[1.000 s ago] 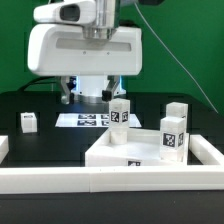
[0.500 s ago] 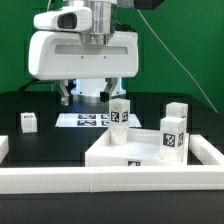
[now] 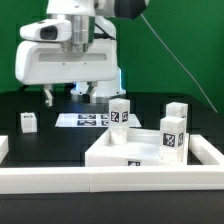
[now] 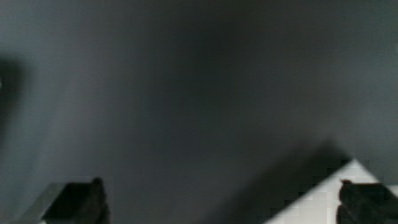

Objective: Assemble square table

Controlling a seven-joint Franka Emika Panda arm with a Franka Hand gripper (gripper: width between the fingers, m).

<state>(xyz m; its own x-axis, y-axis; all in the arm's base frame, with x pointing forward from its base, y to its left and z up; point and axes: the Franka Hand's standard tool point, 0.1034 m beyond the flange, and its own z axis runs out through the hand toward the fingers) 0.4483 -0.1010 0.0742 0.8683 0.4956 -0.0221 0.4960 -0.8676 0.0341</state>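
The white square tabletop slab [image 3: 125, 150] lies at the front of the exterior view's right. Three white tagged legs stand upright on it: one at the back left [image 3: 119, 112], one at the back right [image 3: 177, 112], one nearer the front [image 3: 173, 135]. A further loose leg [image 3: 28, 122] stands on the black table at the exterior view's left. My gripper [image 3: 66, 95] hangs above the table behind, between the loose leg and the slab, open and empty. In the wrist view the gripper [image 4: 217, 203] shows wide-set dark fingertips [image 4: 75, 203] with nothing between them.
The marker board [image 3: 85, 120] lies flat on the table under the side of my gripper toward the exterior view's right. A long white border bar [image 3: 100, 180] runs along the front, with ends turning back at both sides. The wrist view is blurred: dark table and one white patch [image 4: 347, 165].
My gripper has moved toward the exterior view's left, away from above the marker board. The slab, the legs and the loose leg have not moved.
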